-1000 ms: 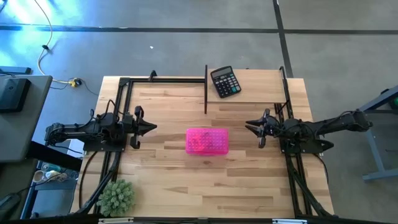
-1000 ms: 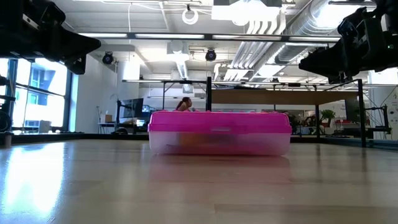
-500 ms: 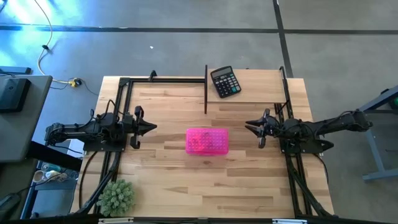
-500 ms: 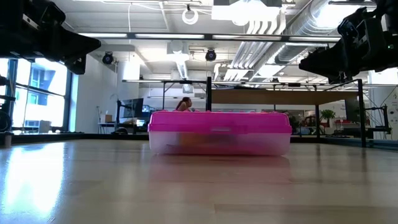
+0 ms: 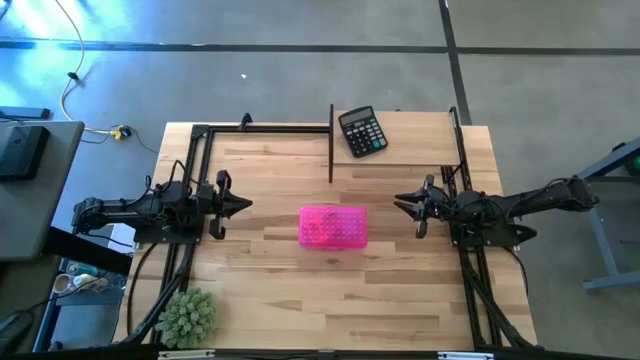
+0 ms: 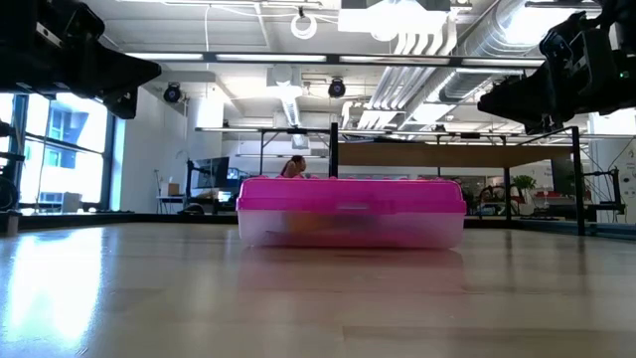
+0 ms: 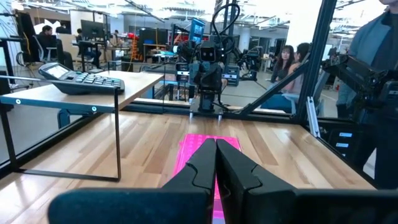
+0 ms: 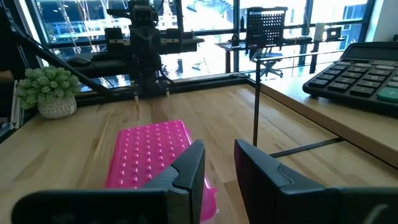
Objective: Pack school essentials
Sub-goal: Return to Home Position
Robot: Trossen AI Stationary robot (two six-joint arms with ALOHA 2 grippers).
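Pale wood surface [image 5: 270, 290] under bright workshop lights, ceiling ducts [image 6: 467, 35] overhead, people [image 7: 289, 59] seated well back beyond the rig. Dead centre sits the pink box [image 5: 333, 227], lid down, flat on the surface between my two arms. From the low view the pink lid sits flush on the clear base. All I get through that base is an orange-ish blur, so I judge the school essentials are inside. None lie loose on the wood. The black calculator [image 5: 362, 131] sits on the raised shelf at the far edge and the spiky plant ball [image 5: 187, 317] at the near left corner, both outside the box, which looks right to me.

My left gripper [image 5: 238, 205] hangs off the left side of the box, well apart from it, fingers pressed together on nothing. My right gripper [image 5: 402, 204] mirrors it on the right side, fingers parted by a narrow gap, also empty. Both point in at the box from above the surface.

My call: the packing is done, the box is closed, and this is the return to rest. Both arms look folded close to their bases. The next move asks little: settle each arm into its parked pose, steer clear of the box and the black frame rails [image 5: 270, 128], and touch nothing. Perhaps bring the right fingers together to match the left.
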